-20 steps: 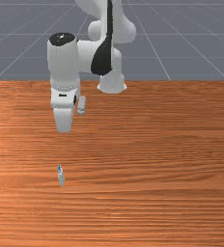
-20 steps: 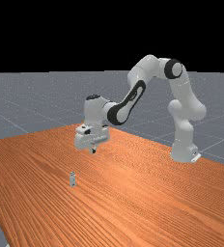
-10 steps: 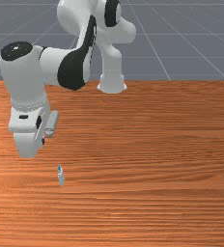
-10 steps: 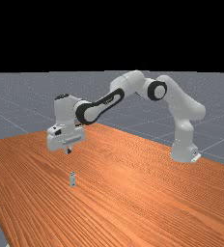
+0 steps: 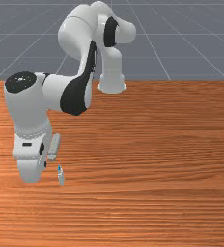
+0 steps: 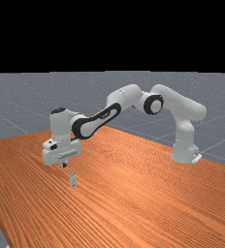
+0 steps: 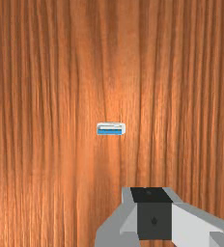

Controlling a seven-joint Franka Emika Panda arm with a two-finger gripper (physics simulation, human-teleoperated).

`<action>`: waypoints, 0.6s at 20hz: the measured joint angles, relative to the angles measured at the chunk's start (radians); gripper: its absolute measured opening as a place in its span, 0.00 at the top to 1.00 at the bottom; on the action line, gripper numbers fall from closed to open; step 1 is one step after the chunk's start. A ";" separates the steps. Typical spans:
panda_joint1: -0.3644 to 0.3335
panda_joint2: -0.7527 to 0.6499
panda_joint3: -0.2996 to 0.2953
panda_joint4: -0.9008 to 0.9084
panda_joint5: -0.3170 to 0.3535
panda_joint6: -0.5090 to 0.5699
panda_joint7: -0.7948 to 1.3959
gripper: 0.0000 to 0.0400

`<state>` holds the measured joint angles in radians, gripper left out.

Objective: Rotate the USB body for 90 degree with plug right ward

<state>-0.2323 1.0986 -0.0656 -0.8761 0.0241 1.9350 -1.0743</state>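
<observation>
My gripper (image 5: 45,164) is above the table at the front view's left, beside the USB body and higher than it. In the far view the gripper (image 6: 64,164) hangs a little above and left of the small grey-white USB body (image 6: 72,180). That USB body (image 5: 61,176) stands upright on the wood, with blue at its upper end. From above, in the wrist view, the USB body (image 7: 111,129) presents a white rim and a blue strip. The gripper (image 7: 153,212) is off to one side of it, fingers together, nothing held.
The orange-brown table (image 5: 157,159) extends around the USB body. The arm's base (image 6: 184,150) stands at the table's far edge. My large white hand (image 5: 29,149) is low over the wood, close to the USB body.
My hand first moved toward the front view's left and forward, then came lower and closer beside the USB body. The USB body has stayed where it was.
</observation>
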 joint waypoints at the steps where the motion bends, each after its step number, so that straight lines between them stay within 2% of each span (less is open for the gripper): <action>1: -0.003 0.100 -0.002 0.160 -0.004 -0.074 0.004 1.00; 3: -0.003 0.126 -0.001 0.156 -0.003 -0.044 0.005 1.00; 4: -0.002 0.106 0.000 0.091 -0.001 0.004 0.004 1.00; 6: 0.000 0.112 -0.001 0.077 -0.002 0.014 0.009 1.00; 12: 0.055 0.031 0.000 -0.079 0.003 0.092 0.088 1.00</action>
<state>-0.1776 1.1291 -0.0659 -0.9549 0.0268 2.0268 -0.9866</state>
